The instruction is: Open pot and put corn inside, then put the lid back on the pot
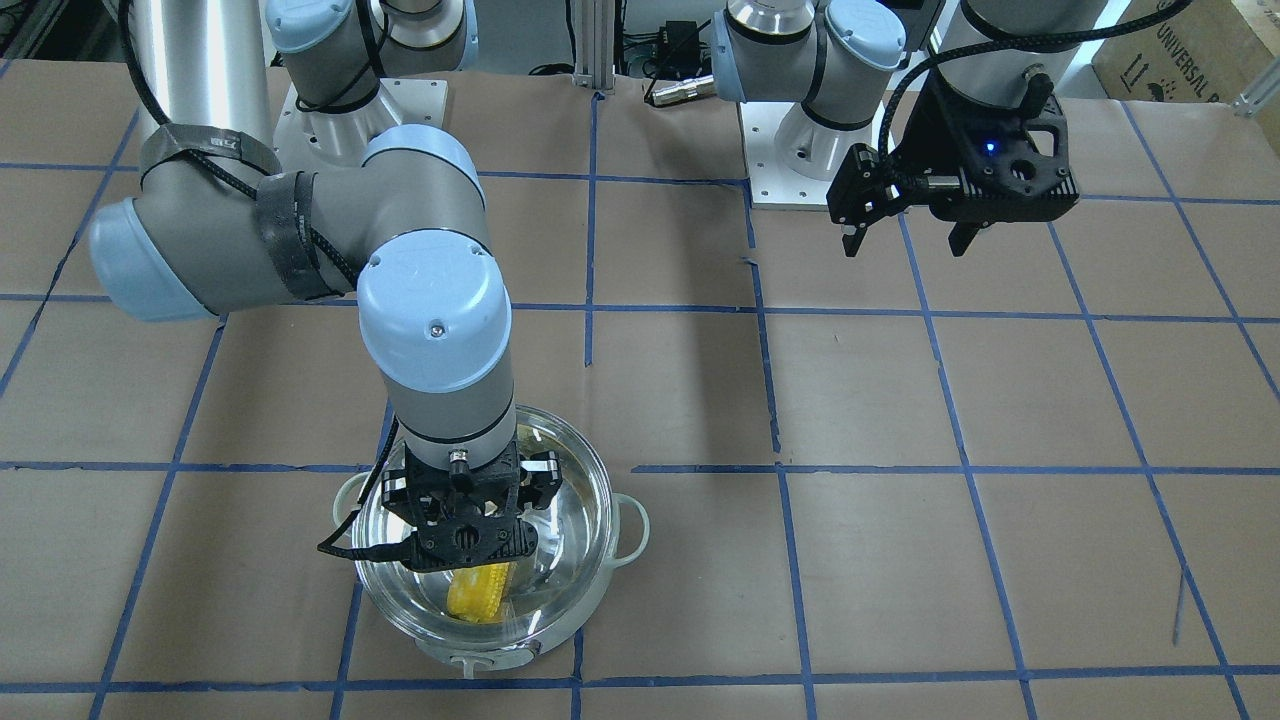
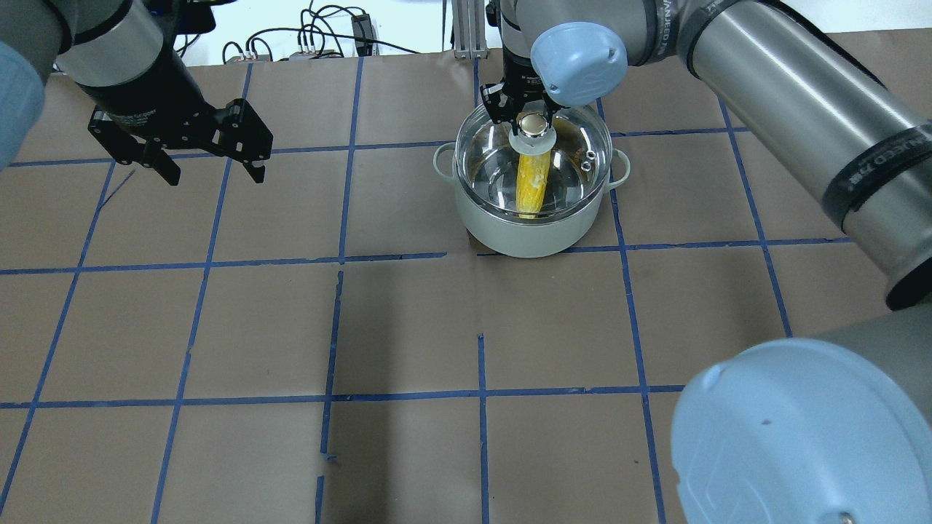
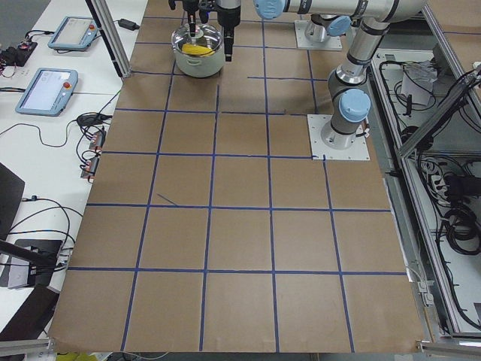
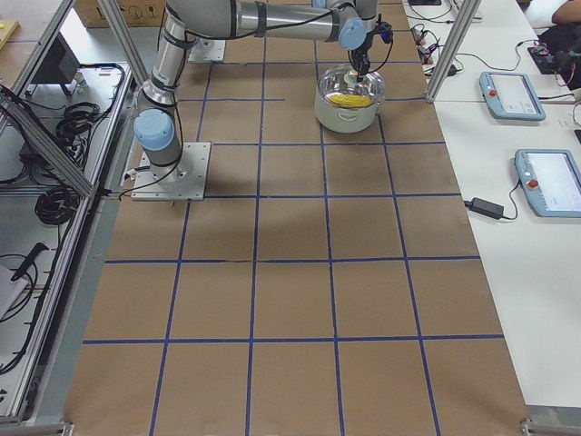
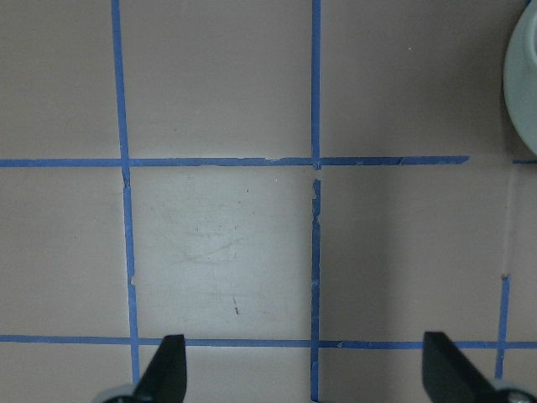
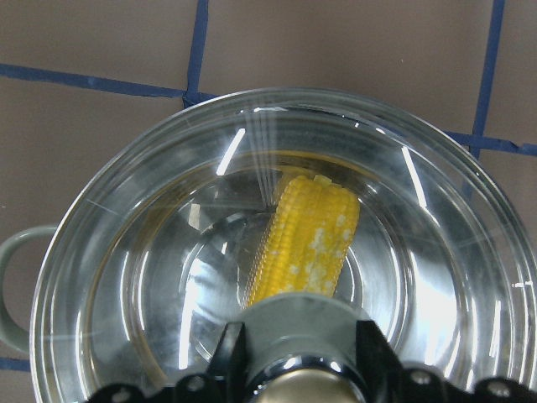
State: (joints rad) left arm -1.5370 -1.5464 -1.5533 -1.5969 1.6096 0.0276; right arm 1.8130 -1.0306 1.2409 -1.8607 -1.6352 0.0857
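The mint-white pot (image 2: 535,233) stands at the far middle of the table. The yellow corn (image 2: 533,185) lies inside it and shows through the glass in the right wrist view (image 6: 306,243). The clear glass lid (image 2: 495,156) rests on the pot's rim. My right gripper (image 2: 534,127) is over the pot's centre, shut on the lid's beige knob (image 6: 302,323), with a finger on each side of it. My left gripper (image 2: 211,171) is open and empty, hanging above the bare table far to the left of the pot.
The table is brown paper with a grid of blue tape (image 2: 480,393). The right arm's elbow (image 1: 430,300) hangs over the table to the right of the pot. The pot's edge (image 5: 524,75) shows at the upper right of the left wrist view. Operator tablets (image 4: 513,91) lie beyond the table's edge.
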